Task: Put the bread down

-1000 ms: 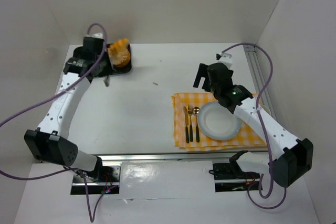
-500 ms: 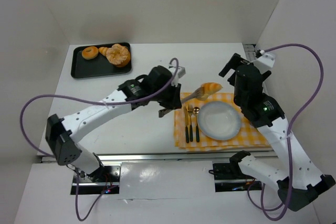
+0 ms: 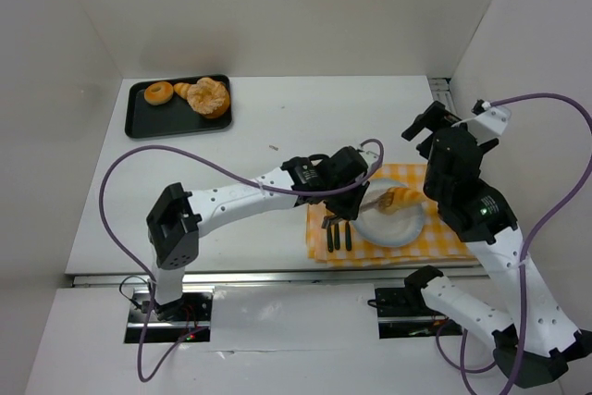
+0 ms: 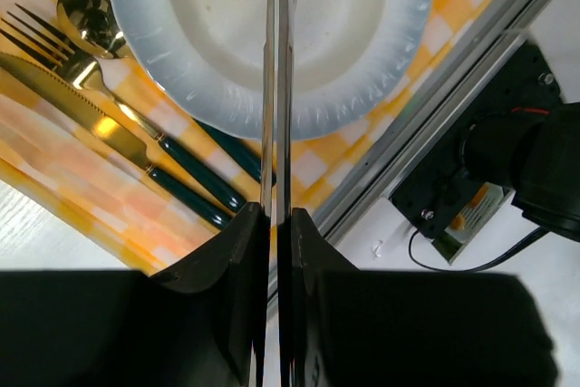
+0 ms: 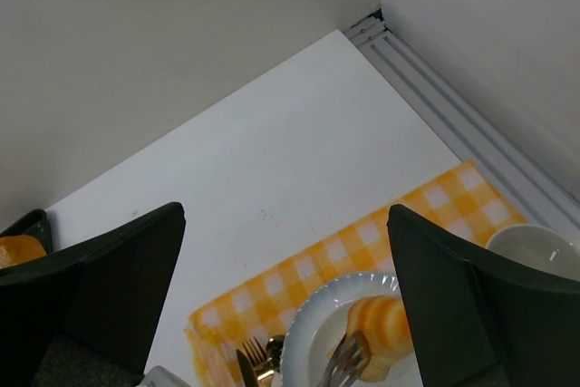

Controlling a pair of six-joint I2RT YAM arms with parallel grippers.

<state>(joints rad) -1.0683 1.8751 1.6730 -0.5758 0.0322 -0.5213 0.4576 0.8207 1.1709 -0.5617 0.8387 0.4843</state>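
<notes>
Tray (image 3: 139,123) w/ pastries (image 3: 209,96) at far-left back. L gripper (image 4: 275,224) clamped on tongs (image 4: 276,88). Tong tips pinch bread (image 3: 403,199) over white plate (image 3: 381,230) on checked cloth (image 3: 453,243), cutlery (image 3: 339,234) just left of it. R gripper (image 5: 281,269) spread wide, holding nothing.

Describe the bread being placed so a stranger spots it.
Find the yellow checked cloth on the right. A white plate sits on it, beside cutlery. The bread is the golden striped roll over that plate, pinched by metal tongs.
</notes>
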